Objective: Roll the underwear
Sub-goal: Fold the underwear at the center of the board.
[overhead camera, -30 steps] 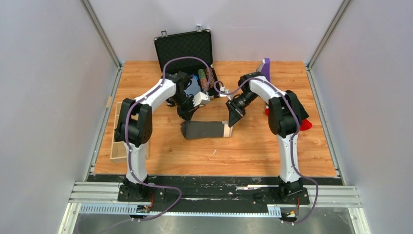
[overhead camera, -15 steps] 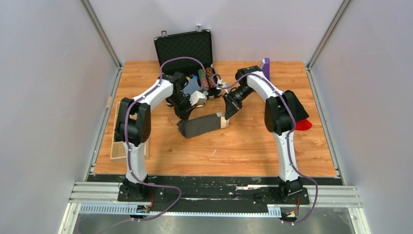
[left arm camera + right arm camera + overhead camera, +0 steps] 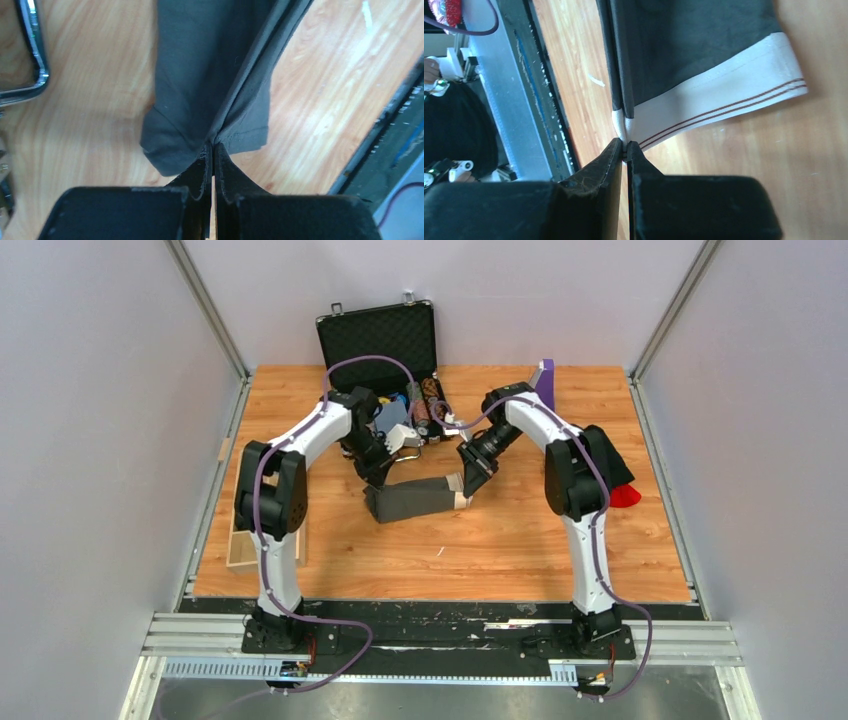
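The underwear (image 3: 415, 498) is a dark charcoal-grey folded strip with a white waistband at its right end, held off the wooden table (image 3: 500, 540) between both arms. My left gripper (image 3: 373, 480) is shut on its left end, pinching the leg hem (image 3: 212, 142). My right gripper (image 3: 467, 488) is shut on the white waistband corner (image 3: 624, 122). The cloth (image 3: 210, 65) hangs folded from each pinch, and part of it still rests on the wood. The waistband (image 3: 724, 100) has two thin red lines.
An open black poker-chip case (image 3: 385, 350) stands at the back, its metal corner (image 3: 30, 50) near the left gripper. A purple object (image 3: 545, 375) lies at back right. A black garment (image 3: 610, 465) and a red garment (image 3: 628, 496) lie right. A wooden tray (image 3: 245, 530) lies left.
Both grippers still hold the underwear's ends. The strip now tilts, its right end higher. Both arms have hardly moved.
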